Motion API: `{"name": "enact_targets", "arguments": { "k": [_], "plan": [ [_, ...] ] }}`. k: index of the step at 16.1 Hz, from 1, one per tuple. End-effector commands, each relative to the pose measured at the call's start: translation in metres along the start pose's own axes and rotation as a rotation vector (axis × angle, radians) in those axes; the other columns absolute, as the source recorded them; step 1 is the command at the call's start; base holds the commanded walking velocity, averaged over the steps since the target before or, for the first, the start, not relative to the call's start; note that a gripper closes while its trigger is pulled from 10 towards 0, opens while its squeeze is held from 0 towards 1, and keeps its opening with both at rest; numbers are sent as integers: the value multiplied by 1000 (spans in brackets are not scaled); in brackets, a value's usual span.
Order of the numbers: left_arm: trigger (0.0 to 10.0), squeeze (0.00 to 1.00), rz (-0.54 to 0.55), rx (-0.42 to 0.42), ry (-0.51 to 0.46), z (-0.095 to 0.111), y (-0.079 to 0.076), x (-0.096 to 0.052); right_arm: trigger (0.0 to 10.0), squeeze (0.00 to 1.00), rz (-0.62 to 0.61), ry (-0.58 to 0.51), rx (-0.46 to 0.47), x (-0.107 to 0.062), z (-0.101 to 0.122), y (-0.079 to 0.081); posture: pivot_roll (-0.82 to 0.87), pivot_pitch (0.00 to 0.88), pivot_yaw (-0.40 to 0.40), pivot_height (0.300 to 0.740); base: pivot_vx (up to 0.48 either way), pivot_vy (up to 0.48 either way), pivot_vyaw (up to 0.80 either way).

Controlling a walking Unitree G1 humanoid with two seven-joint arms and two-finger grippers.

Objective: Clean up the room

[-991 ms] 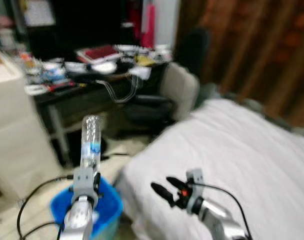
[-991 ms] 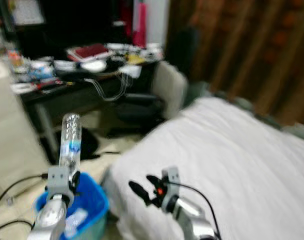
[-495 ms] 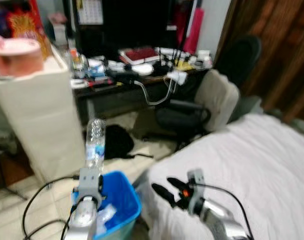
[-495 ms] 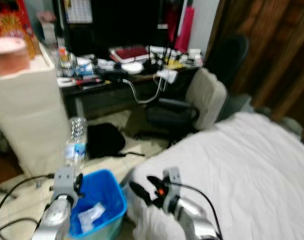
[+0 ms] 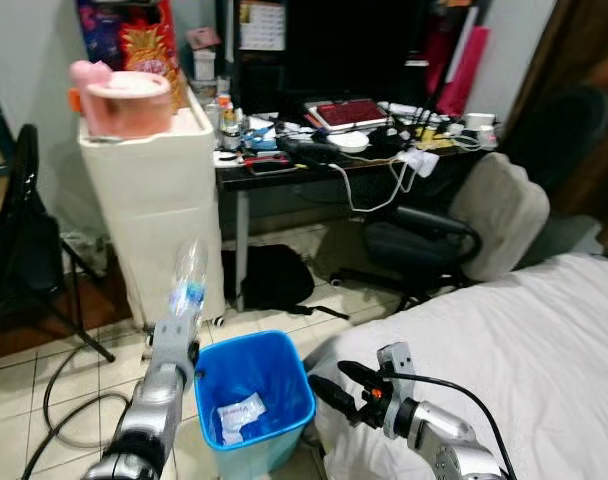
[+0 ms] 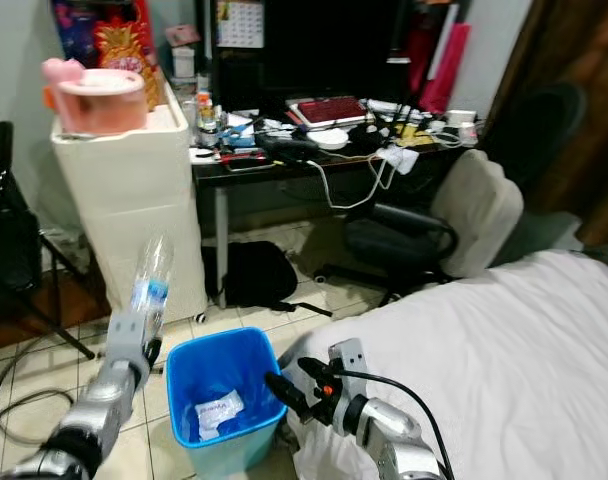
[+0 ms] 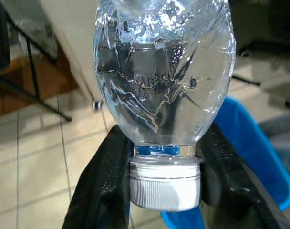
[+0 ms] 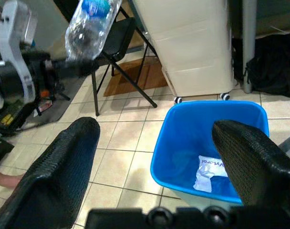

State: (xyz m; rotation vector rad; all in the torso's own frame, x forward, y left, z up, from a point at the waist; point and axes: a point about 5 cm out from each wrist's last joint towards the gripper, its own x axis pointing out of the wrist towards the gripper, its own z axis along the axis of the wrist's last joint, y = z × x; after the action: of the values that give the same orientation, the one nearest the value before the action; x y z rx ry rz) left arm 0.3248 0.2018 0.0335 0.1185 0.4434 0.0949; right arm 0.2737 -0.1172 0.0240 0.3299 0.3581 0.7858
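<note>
Partly crumpled bottle [image 5: 188, 287] pinched by left end effector [image 7: 165, 157]; right end effector [image 8: 157, 167] spread above bin [image 5: 255, 400]; bin base cut off.

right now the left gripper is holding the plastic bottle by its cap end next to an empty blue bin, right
Not quite: the blue bin isn't empty. The left eye view shows a crumpled white wrapper lying at its bottom. The rest holds: the left gripper is clamped on the plastic bottle at its cap end, beside the bin.
</note>
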Motion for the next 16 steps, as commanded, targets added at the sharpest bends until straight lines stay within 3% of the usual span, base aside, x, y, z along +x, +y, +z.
{"name": "enact_targets", "arguments": {
  "k": [1, 4, 5, 6, 7, 8, 9, 11, 15, 16],
  "plan": [
    [10000, 0, -42, 47, -43, 12, -1, 3, 10000, 0, -14, -4, -19, -15, 1, -3, 28, 96, -117, 740, 0, 0, 0],
    [10000, 0, -60, 67, -26, 10, -2, 4, 10000, 0, -21, -3, -33, -39, -2, 2, -48, 158, -134, 740, 0, 0, 0],
    [10000, 0, -65, 60, 1, 5, -2, 3, 10000, 0, -35, 13, -31, -61, -7, 10, -130, 207, -156, 740, 0, 0, 0],
    [10000, 0, -64, 61, 4, 4, -2, 3, 10000, 0, -37, 20, -32, -66, -8, 12, -130, 207, -156, 740, 0, 0, 0],
    [10000, 322, -64, 61, 4, 4, -2, 3, 10000, 0, -53, 37, -29, -82, -11, 17, -173, 230, -162, 740, 0, 0, 0],
    [10000, 1000, -64, 59, 4, 5, -2, 3, 10000, 0, -63, 43, -26, -87, -12, 19, -180, 233, -161, 740, 0, 0, 0],
    [10000, 1000, -45, 65, 14, 8, 3, 5, 10000, 0, -87, 60, -16, -97, -14, 23, -196, 232, -154, 740, 0, 0, 0],
    [10000, 1000, -23, 51, 31, 6, 6, 5, 10000, 0, -98, 62, -9, -99, -13, 24, -194, 227, -148, 740, 0, 0, 0],
    [10000, 1000, -22, 42, 67, -5, 6, 2, 10000, 0, -97, 59, 5, -90, -7, 27, -158, 206, -140, 740, 0, 0, 0],
    [10000, 808, -32, 30, 46, -4, 5, 2, 10000, 0, -75, 58, 14, -84, -6, 28, -138, 191, -136, 740, 0, 0, 0]
  ]
}}
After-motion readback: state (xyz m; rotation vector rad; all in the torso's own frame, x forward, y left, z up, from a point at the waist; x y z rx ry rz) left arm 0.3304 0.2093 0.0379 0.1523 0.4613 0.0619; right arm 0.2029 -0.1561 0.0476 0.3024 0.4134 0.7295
